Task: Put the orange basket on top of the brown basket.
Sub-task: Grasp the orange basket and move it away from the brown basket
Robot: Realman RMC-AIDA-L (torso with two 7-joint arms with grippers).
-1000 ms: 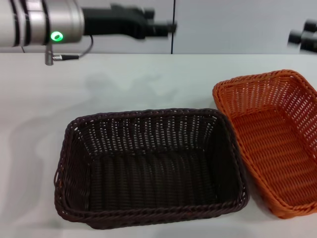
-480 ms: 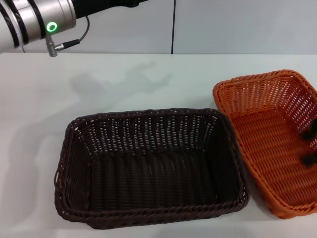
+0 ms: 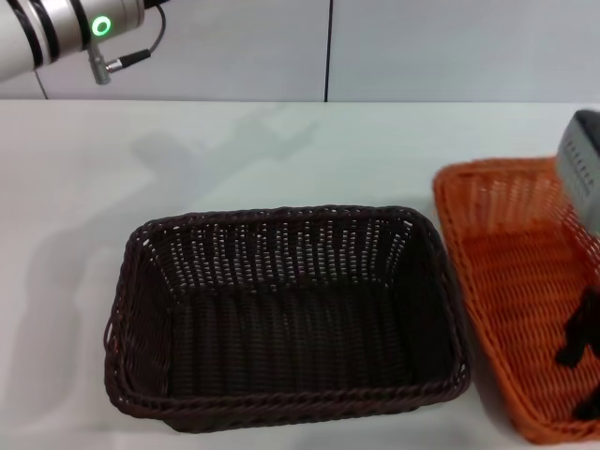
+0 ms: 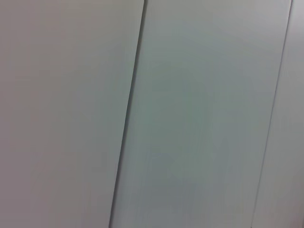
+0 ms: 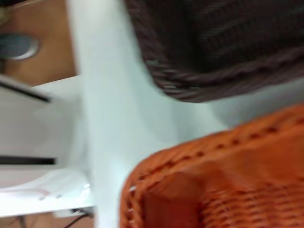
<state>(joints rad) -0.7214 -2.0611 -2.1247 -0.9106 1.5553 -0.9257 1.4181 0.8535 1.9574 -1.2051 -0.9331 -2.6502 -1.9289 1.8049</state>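
Observation:
The brown basket (image 3: 281, 309) sits in the middle of the white table, with nothing in it. Close beside it on the right, the orange basket (image 3: 506, 281) runs out of view at the right edge. My right gripper (image 3: 581, 375) reaches down into the orange basket near its right side, its two dark fingers standing apart over the woven floor. The right wrist view shows the orange basket's braided rim (image 5: 190, 156) close up and a corner of the brown basket (image 5: 209, 47) beyond a strip of table. My left arm (image 3: 56, 28) is raised at the far left; its gripper is out of view.
The white table (image 3: 281, 150) stretches behind both baskets to a grey panelled wall (image 4: 190, 114). The table's edge (image 5: 78, 95), with brown floor past it, shows in the right wrist view.
My right gripper came down from the far right into the orange basket. The orange basket slid a little to the right. My left arm rose and drew back toward the upper left.

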